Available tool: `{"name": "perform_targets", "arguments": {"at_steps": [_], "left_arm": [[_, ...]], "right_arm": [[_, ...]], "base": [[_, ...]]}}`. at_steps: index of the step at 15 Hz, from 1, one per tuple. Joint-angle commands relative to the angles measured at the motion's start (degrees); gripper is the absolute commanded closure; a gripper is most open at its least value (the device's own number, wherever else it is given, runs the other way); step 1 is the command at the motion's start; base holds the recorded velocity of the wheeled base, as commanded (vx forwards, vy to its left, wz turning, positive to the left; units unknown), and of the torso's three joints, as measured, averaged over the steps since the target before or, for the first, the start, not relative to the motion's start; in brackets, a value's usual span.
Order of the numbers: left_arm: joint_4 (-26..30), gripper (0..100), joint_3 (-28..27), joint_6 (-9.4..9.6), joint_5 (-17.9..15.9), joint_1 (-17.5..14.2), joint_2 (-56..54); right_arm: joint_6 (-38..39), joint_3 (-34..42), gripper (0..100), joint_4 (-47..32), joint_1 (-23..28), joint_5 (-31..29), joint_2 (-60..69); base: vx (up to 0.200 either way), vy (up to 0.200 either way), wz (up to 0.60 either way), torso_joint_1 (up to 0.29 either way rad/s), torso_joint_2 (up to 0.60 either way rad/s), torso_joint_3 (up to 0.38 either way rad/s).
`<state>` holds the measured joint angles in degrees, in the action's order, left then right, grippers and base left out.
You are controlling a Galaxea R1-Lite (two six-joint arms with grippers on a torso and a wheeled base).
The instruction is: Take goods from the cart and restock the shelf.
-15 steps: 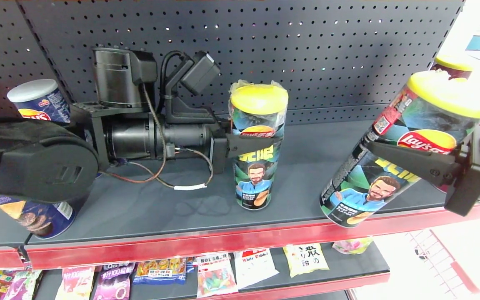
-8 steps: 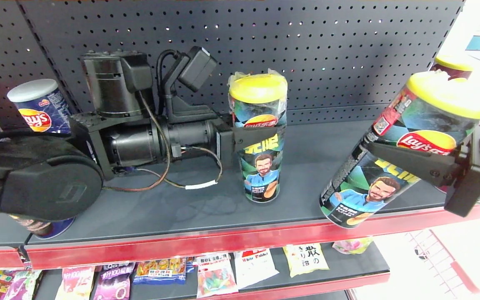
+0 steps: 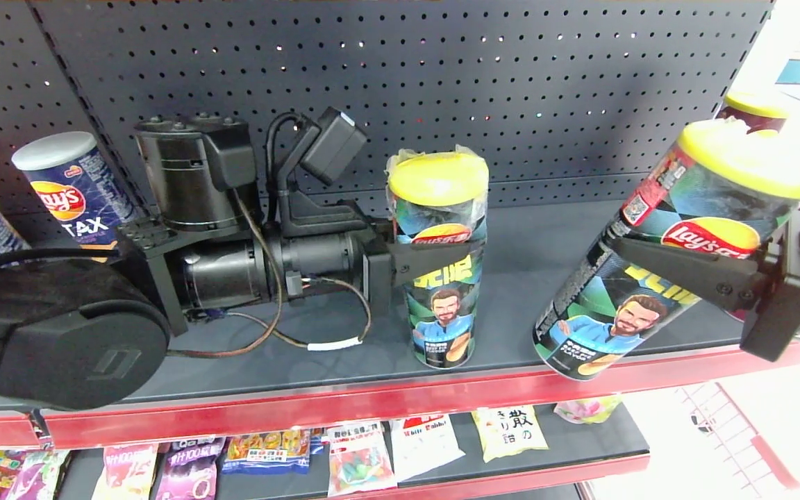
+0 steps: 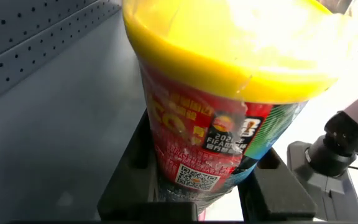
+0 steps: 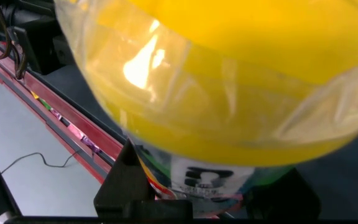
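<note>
A yellow-lidded chip can (image 3: 442, 257) stands upright with its base low over the grey shelf board (image 3: 289, 361), close to the red front rail. My left gripper (image 3: 435, 253) is shut on its middle from the left. In the left wrist view the same can (image 4: 229, 93) sits between the black fingers (image 4: 129, 180). A second, matching can (image 3: 664, 250) hangs tilted at the shelf's right end, lid up and to the right, with my right gripper (image 3: 678, 260) shut on it. In the right wrist view its wrapped lid (image 5: 229, 81) hides most of the scene.
Two blue chip cans (image 3: 73, 187) stand at the back left of the shelf. Red cans with yellow lids (image 3: 754, 111) stand at the far right. The perforated back panel (image 3: 511, 83) closes the rear. Candy bags (image 3: 358, 455) lie on the lower shelf.
My left arm has brought its can slightly right and toward the shelf's front rail. The right arm and its tilted can have not moved.
</note>
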<state>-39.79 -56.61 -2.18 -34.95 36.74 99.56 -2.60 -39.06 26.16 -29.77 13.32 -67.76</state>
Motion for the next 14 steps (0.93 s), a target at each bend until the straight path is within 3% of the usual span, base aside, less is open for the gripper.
{"name": "perform_targets", "arguments": {"at_steps": [1,3,5,9,12,14], "left_arm": [[0.06,100,0.19,-0.02,-0.12,0.0,-0.24],[0.15,100,0.19,-0.02,0.06,-0.09,-0.24],[0.15,100,0.19,0.16,2.43,-0.97,0.02],[-0.02,100,0.71,0.16,2.69,-1.06,-0.24],[-0.02,100,2.03,2.27,2.43,-0.8,-0.33],[-0.02,100,2.74,2.36,2.34,-0.71,-0.42]], "right_arm": [[0.05,0.04,100,0.03,-0.03,0.04,-0.1],[-0.04,0.12,100,0.03,-0.03,0.04,-0.01],[-0.04,0.21,100,-0.06,-0.03,0.04,-0.01],[-0.04,0.12,100,0.03,-0.03,0.04,-0.18],[-0.04,0.12,100,0.03,-0.03,0.04,-0.27],[0.05,0.12,100,0.03,-0.03,0.04,-0.27]], "base": [[0.0,0.0,0.0,0.0,0.0,0.0],[0.0,0.0,0.0,0.0,0.0,0.0],[0.0,0.0,0.0,0.0,0.0,0.0],[0.0,0.0,0.0,0.0,0.0,0.0],[0.0,0.0,0.0,0.0,0.0,0.0],[0.0,0.0,0.0,0.0,0.0,0.0]]}}
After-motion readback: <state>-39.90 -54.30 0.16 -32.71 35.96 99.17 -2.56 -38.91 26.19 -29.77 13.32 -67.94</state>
